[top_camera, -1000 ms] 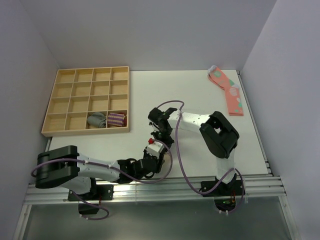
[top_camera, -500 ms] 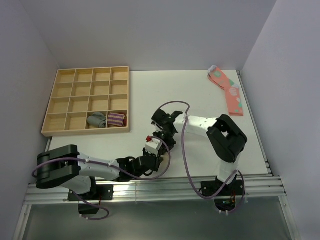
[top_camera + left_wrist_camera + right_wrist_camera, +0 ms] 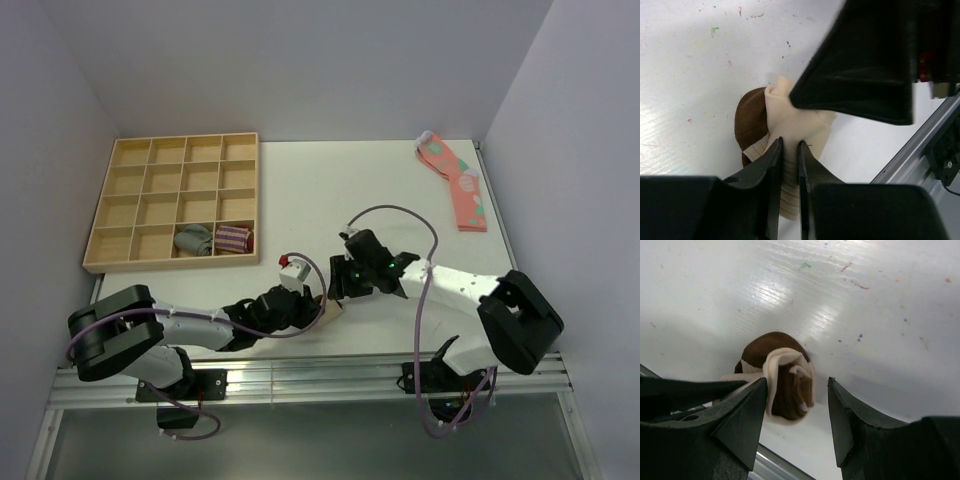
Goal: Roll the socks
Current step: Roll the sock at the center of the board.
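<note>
**Left gripper [image 3: 790, 145] pinching the socks [image 3: 785, 122]; right gripper [image 3: 797, 384] spread wide**

Left wrist view: my fingers [image 3: 772, 165] stood almost together with a fold of ribbed beige cloth caught between them, so I recorded a grip on the socks. The pair lay bunched in a loose roll on the white table [image 3: 300, 180], beige layers wrapped around a dark brown end, near the front edge beside the metal rail [image 3: 912, 150].

Right wrist view: my right jaws stood wide apart, one finger on each side of the bundle, gripping nothing. I could not tell whether either finger touched the cloth.

Top view: both grippers met at the roll, well apart from the wooden tray [image 3: 170, 262] and the pink socks [image 3: 462, 190].
</note>
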Controlling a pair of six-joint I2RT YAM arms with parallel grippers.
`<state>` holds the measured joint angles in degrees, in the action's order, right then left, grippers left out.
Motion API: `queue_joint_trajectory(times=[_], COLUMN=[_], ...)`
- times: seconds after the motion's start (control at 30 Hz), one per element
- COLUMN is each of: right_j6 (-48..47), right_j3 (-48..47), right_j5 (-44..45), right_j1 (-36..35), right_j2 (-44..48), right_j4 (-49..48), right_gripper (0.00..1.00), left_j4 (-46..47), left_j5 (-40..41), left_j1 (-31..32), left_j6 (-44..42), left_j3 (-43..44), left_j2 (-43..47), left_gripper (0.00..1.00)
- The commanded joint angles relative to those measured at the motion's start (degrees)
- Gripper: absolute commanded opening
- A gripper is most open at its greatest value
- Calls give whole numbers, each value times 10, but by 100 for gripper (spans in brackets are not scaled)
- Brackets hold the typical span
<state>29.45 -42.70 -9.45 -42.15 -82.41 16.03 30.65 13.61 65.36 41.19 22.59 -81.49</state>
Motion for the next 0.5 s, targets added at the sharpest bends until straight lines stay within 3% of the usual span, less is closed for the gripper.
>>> queue_joint_trajectory(times=[0.0, 0.47], right_j6=[20, 24], right_j3=[52, 180], right_j5=[17, -7], right_j1=[15, 23], right_j2=[55, 158], right_j4=[-109, -279], right_gripper=[59, 62], left_j4=[-53, -87], left_j5=[-28, -101], left_j1=[-19, -52], left_j6=[1, 1], left_j3=[-20, 20], left_j2=[-21, -60], left_gripper=[8, 7])
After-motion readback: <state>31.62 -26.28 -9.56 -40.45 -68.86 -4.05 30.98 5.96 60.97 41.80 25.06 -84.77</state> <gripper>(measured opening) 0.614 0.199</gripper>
